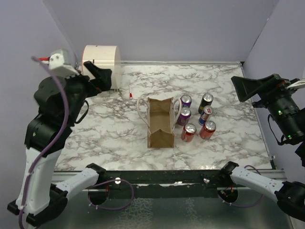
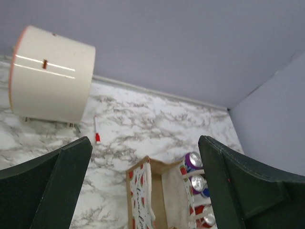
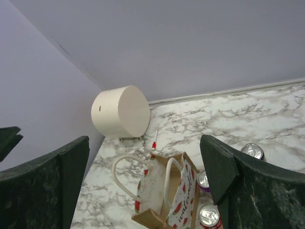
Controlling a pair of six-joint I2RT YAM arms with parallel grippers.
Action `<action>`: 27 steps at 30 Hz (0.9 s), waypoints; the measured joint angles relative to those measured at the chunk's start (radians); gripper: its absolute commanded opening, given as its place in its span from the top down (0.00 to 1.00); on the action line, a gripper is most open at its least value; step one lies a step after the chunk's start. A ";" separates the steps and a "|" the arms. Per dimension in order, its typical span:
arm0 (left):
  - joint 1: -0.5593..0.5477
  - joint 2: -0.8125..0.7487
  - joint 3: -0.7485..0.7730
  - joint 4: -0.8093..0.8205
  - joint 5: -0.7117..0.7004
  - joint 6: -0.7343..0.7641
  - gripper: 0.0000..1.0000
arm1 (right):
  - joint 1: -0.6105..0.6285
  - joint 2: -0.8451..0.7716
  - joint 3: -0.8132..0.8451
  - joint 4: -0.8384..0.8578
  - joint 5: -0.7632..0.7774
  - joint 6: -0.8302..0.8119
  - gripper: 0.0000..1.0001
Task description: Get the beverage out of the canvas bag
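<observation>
Logged left gripper (image 1: 97, 74) raised near the tabletop's (image 1: 95, 124) far-left corner, spread wide and empty; canvas bag (image 1: 159, 138) upright at mid-tabletop, mouth open, no can visible inside; six beverage cans (image 1: 184, 116) just right of it; right gripper (image 1: 238, 88) high by the right edge, likewise spread wide and empty. Judged removal step apparently done; next calls only for checking the bag's floor from above, reaching in if a can remains.

Dark script lettering is printed on the side of the canvas bag (image 3: 181, 196). In the right wrist view the letters "waterm" can be made out, and the rest is cut off. The print on the cans (image 1: 208, 129) is too small to be read.
</observation>
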 measured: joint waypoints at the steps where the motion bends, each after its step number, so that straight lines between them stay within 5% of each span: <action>1: 0.000 -0.045 -0.025 0.037 -0.033 0.005 0.01 | 0.000 -0.002 0.010 -0.006 0.006 0.010 0.00; 10: 0.000 -0.156 -0.036 0.139 -0.194 0.045 0.01 | 0.000 -0.001 0.029 -0.095 0.040 0.085 0.00; 27: 0.000 -0.125 -0.081 0.137 -0.210 0.050 0.01 | 0.000 0.042 0.068 -0.135 0.059 0.102 0.00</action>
